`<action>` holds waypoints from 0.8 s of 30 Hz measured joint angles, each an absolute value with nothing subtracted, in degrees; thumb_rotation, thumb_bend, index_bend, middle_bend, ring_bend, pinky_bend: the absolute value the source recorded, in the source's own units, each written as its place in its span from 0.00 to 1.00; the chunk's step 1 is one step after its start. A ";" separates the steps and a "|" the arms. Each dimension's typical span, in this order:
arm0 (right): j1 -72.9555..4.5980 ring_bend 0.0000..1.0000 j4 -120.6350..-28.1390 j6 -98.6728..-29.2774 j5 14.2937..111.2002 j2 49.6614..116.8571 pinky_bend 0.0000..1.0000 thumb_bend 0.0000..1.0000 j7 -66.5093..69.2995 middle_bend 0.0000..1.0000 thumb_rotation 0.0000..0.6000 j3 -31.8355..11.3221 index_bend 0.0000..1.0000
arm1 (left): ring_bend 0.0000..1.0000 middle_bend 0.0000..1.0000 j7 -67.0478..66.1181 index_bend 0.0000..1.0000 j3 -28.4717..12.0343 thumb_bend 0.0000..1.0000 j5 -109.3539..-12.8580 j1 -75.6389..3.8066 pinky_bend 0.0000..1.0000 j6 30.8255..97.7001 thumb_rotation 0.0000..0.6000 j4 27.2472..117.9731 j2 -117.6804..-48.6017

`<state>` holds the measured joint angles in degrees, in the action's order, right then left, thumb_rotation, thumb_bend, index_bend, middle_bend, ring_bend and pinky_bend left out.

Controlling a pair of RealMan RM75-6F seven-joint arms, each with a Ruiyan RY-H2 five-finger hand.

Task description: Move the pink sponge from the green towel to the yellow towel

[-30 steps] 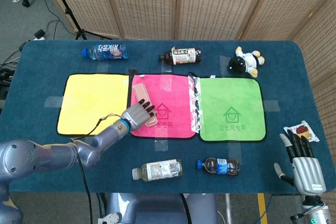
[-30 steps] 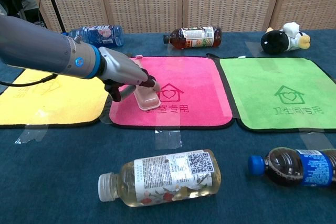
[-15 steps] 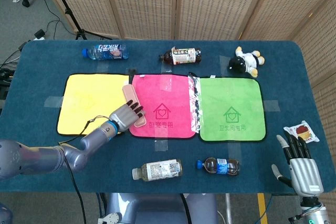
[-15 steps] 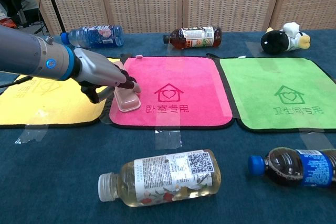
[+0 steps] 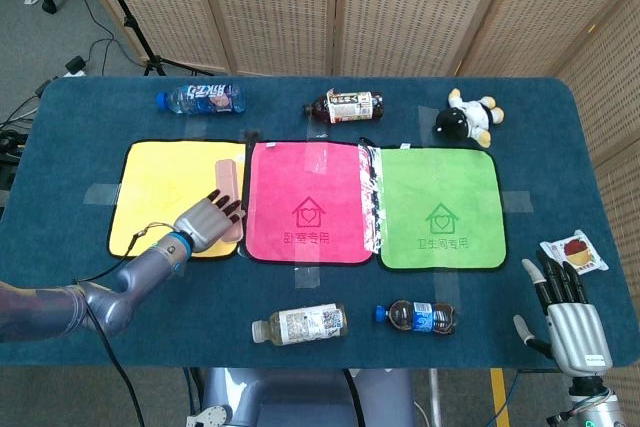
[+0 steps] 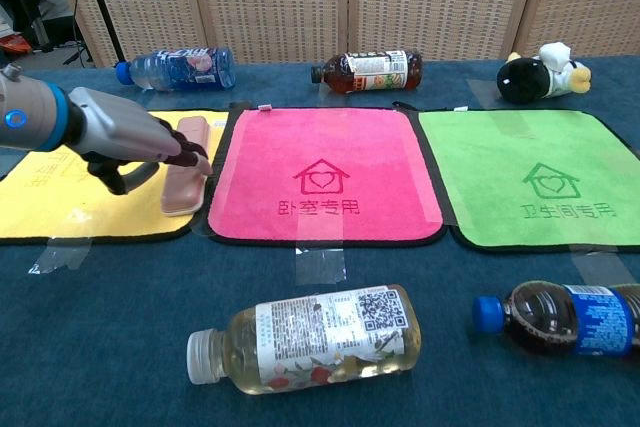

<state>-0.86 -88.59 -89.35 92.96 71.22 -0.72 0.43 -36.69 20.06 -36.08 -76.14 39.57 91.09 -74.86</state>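
The pink sponge (image 5: 228, 183) (image 6: 184, 183) lies lengthwise at the right edge of the yellow towel (image 5: 160, 197) (image 6: 60, 192), next to the pink towel (image 5: 305, 202) (image 6: 320, 172). My left hand (image 5: 206, 219) (image 6: 135, 147) drags it, fingers laid over its top and near end. The green towel (image 5: 440, 209) (image 6: 540, 182) on the right has nothing on it. My right hand (image 5: 570, 317) hangs at the table's near right corner, fingers spread and holding nothing; it does not show in the chest view.
At the back lie a water bottle (image 5: 200, 99) (image 6: 175, 67), a tea bottle (image 5: 343, 107) (image 6: 368, 67) and a plush cow (image 5: 468, 117) (image 6: 540, 72). Near the front edge lie a pale bottle (image 5: 300, 324) (image 6: 310, 337) and a dark bottle (image 5: 420, 316) (image 6: 560, 317). A snack packet (image 5: 574, 249) sits far right.
My left hand has dragged the pink sponge leftward, off the pink towel and onto the yellow towel's right edge. The right hand has shifted slightly left in view.
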 measured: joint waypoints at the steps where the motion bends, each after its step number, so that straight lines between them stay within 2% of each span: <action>1: -0.86 0.00 -88.63 -89.38 93.10 71.24 0.00 0.36 -0.80 0.00 1.00 0.46 0.07 | 0.00 0.00 -36.69 0.00 20.45 0.95 -36.23 -75.80 0.02 39.62 1.00 91.17 -74.53; 6: -0.75 0.00 -89.28 -89.79 93.80 71.23 0.00 0.36 -1.30 0.00 1.00 0.68 0.07 | 0.00 0.00 -36.12 0.00 22.73 0.95 -37.08 -72.56 0.02 39.96 1.00 90.86 -73.02; 14: -0.71 0.00 -89.80 -89.81 94.69 71.41 0.00 0.36 -2.24 0.00 1.00 1.14 0.07 | 0.00 0.00 -34.61 0.00 23.79 0.95 -39.61 -68.64 0.02 40.35 1.00 89.63 -70.67; 18: -0.73 0.00 -89.82 -89.60 94.89 71.63 0.00 0.36 -2.67 0.00 1.00 1.32 0.07 | 0.00 0.00 -33.53 0.00 23.03 0.92 -41.08 -67.22 0.02 41.60 1.00 89.36 -69.39; 24: -0.81 0.00 -89.80 -89.39 94.94 71.74 0.00 0.36 -2.76 0.00 1.00 1.36 0.07 | 0.00 0.00 -28.70 0.00 19.05 0.79 -45.40 -64.34 0.02 47.00 1.00 89.52 -68.26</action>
